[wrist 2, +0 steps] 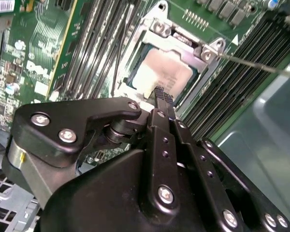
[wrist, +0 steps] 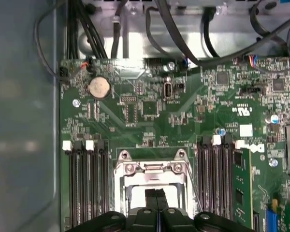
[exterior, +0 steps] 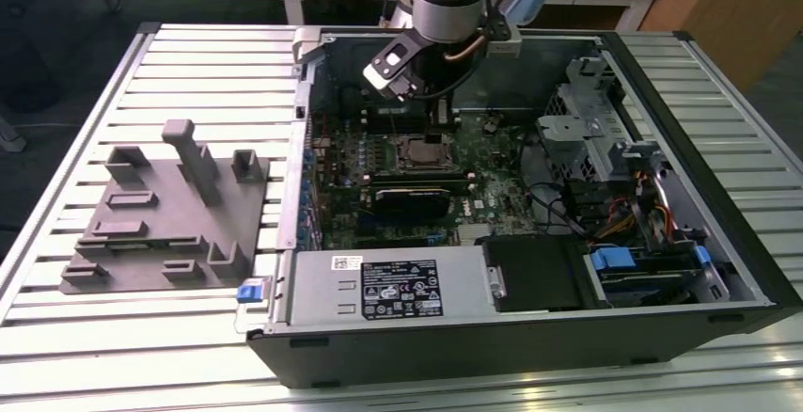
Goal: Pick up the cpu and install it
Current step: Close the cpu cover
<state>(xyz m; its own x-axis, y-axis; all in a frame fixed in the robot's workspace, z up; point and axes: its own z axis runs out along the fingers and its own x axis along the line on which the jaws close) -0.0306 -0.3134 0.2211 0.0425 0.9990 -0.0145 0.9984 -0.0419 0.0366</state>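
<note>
Black metal gripper [wrist 2: 160, 93] fingers pressed together, holding nothing, above flat square silvery cpu [wrist 2: 154, 72] seated in steel-framed socket [wrist 2: 204, 52].

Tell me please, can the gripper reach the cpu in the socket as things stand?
Probably yes. In the second wrist view the gripper hangs over the cpu, whose silvery top lies bare, with nothing between them. But the gripper is shut, and the metal frame borders the cpu's edges.
</note>
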